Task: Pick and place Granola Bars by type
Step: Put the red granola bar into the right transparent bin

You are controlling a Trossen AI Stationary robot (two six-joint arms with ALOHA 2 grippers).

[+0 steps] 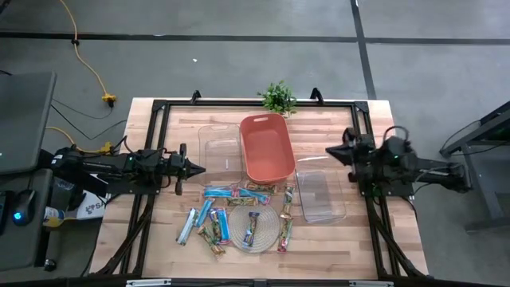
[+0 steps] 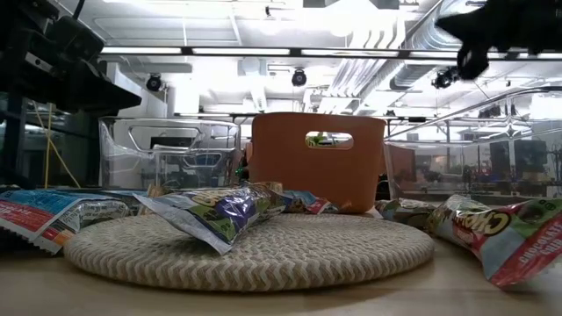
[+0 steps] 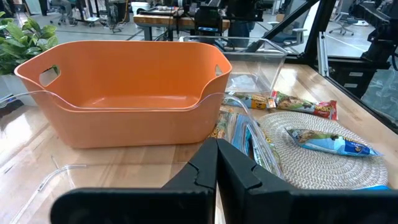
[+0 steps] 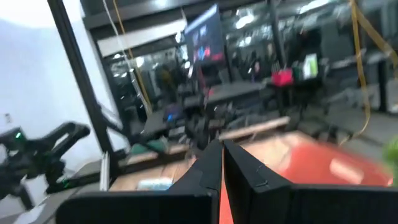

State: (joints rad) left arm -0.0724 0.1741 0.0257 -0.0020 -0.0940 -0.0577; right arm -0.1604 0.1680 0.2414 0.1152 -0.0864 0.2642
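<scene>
Left gripper, jaws closed and empty, sits just beside the Granola Bars lying crosswise near the woven mat; right gripper, jaws pressed together, empty, is moving, farther off.

Granola Bars scattered around woven mat, orange basket behind

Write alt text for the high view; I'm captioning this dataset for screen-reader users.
Overhead view of a wooden table: granola bars lie scattered on and around a round woven mat, below an empty orange bin flanked by two clear bins. The left gripper and right gripper, both shut, are at the sides, holding nothing, the left waiting and the right moving.
</scene>
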